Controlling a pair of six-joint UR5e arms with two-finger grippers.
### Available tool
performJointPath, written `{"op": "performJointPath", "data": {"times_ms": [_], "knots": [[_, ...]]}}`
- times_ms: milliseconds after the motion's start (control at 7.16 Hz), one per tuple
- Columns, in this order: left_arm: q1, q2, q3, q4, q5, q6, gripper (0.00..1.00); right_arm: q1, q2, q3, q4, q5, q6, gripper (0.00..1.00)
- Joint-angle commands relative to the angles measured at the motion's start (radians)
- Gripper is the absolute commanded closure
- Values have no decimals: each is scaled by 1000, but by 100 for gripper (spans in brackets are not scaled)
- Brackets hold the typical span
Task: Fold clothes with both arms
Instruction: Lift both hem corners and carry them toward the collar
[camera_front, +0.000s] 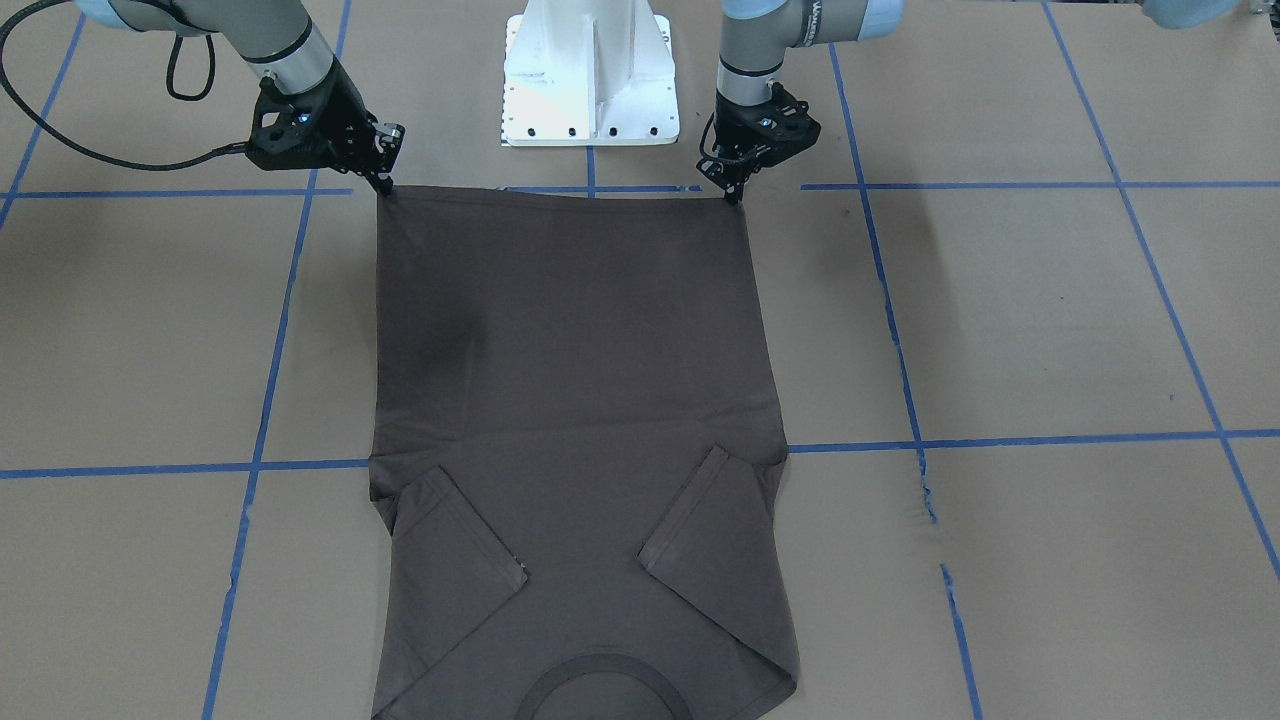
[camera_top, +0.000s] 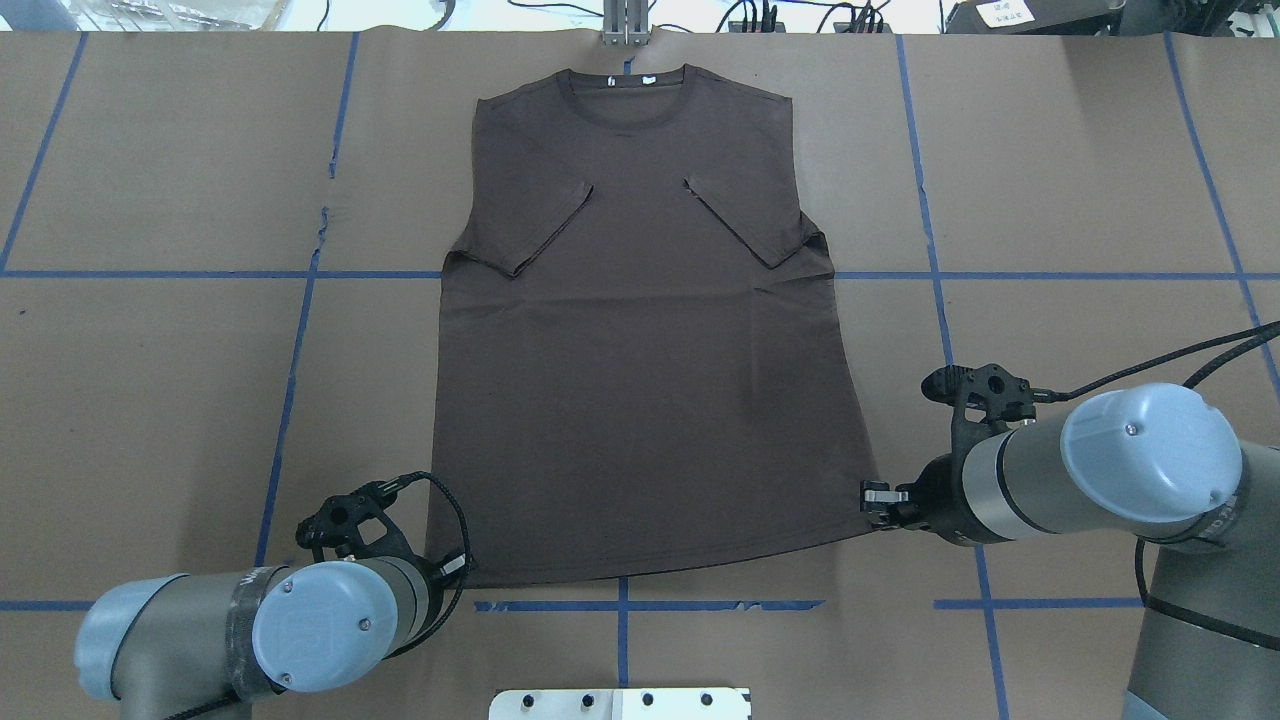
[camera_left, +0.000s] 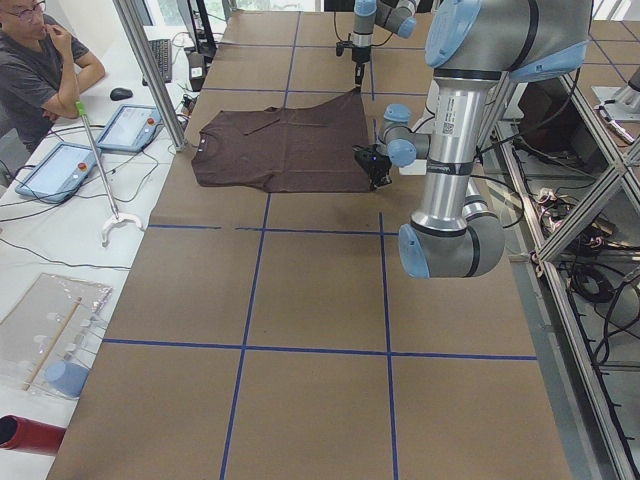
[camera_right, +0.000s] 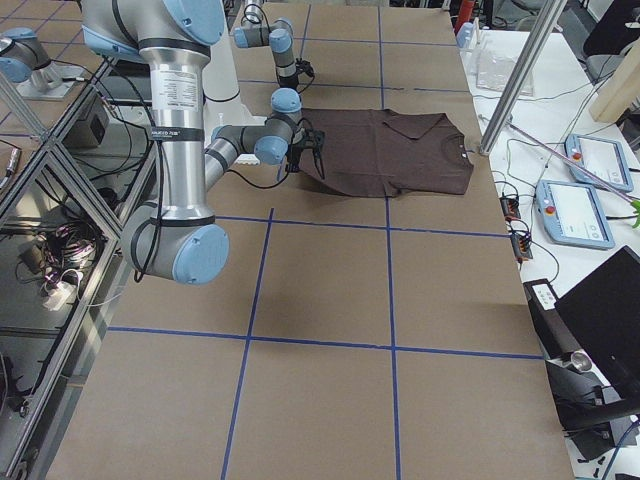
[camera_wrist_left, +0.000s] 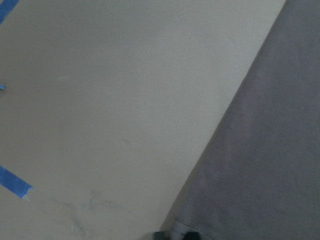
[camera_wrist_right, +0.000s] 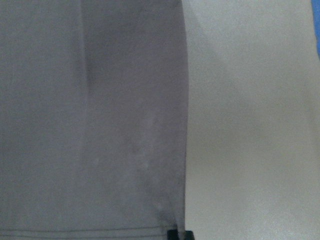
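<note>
Dark grey-brown short-sleeved T-shirt (camera_top: 640, 380) lies flat except for lifted right hem corner, centre of brown paper-covered table (camera_top: 150, 400) w/ blue tape grid. Ribbed collar (camera_top: 633, 95) at far edge, hem near white pedestal base (camera_front: 590, 90). Both sleeves folded inward onto the body. Your left gripper (camera_front: 735, 192), black two-finger type, is pinched narrow on hem's left corner. Your right gripper (camera_front: 384, 186) is nipped likewise onto right corner. Hem runs straight btwn them. Person (camera_left: 40, 60) sits at a desk beyond the far edge.
</note>
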Motion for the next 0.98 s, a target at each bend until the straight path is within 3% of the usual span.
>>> {"op": "performJointPath", "data": {"times_ms": [0, 419, 699, 838], "knots": [[-15, -2, -48, 7, -3, 31, 100, 3, 0, 2, 0, 19, -1, 100], [-11, 4, -258, 230, -49, 98, 100, 68, -61, 91, 1, 175, 0, 100], [61, 1, -391, 347, -62, 103, 100, 68, -125, 169, 1, 354, 0, 100], [85, 0, -454, 393, -90, 103, 100, 54, -122, 168, 3, 370, 0, 100]]}}
